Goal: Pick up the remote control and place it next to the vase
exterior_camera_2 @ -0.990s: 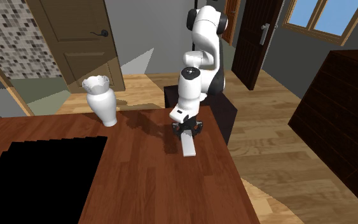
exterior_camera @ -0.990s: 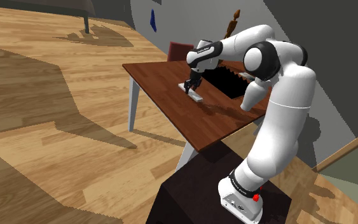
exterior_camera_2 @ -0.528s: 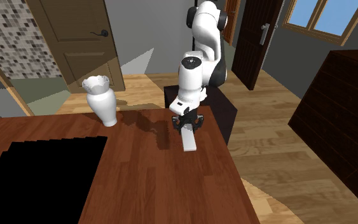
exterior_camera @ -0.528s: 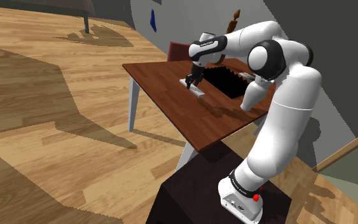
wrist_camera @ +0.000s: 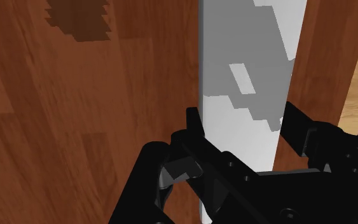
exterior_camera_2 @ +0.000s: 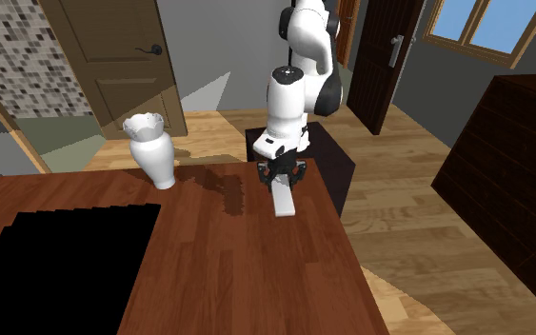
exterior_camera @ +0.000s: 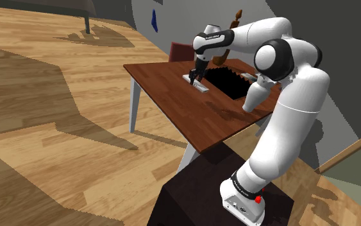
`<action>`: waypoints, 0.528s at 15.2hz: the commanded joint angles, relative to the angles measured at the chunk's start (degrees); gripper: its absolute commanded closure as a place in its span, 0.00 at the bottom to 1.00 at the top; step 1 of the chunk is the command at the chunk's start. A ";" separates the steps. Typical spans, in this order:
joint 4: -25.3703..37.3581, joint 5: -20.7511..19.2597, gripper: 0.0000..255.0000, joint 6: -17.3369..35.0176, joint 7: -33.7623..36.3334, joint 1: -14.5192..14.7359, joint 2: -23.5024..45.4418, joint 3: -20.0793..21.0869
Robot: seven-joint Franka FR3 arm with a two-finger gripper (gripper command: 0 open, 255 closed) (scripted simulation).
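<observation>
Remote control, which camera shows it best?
The wrist view: the grey-white remote looms close, clasped by the gripper. The second exterior view shows it partly under the gripper; the shoulder view, just a pale sliver.

**Three cameras around one table**

The shoulder view looks down from beside and behind the stand [exterior_camera: 192,192], from some way off. The second exterior view faces the arm [exterior_camera_2: 285,105] across the table [exterior_camera_2: 256,276], close over its top. The wrist view looks along the gripper [wrist_camera: 242,116], very near the same table, which all three views share.
</observation>
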 commanded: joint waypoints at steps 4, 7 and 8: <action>2.79 -0.38 1.00 -3.64 0.18 -0.01 -0.90 -0.16; 4.37 -0.60 1.00 -5.76 0.31 0.01 -1.46 -0.24; 4.93 -0.66 1.00 -6.47 0.35 0.01 -1.63 -0.26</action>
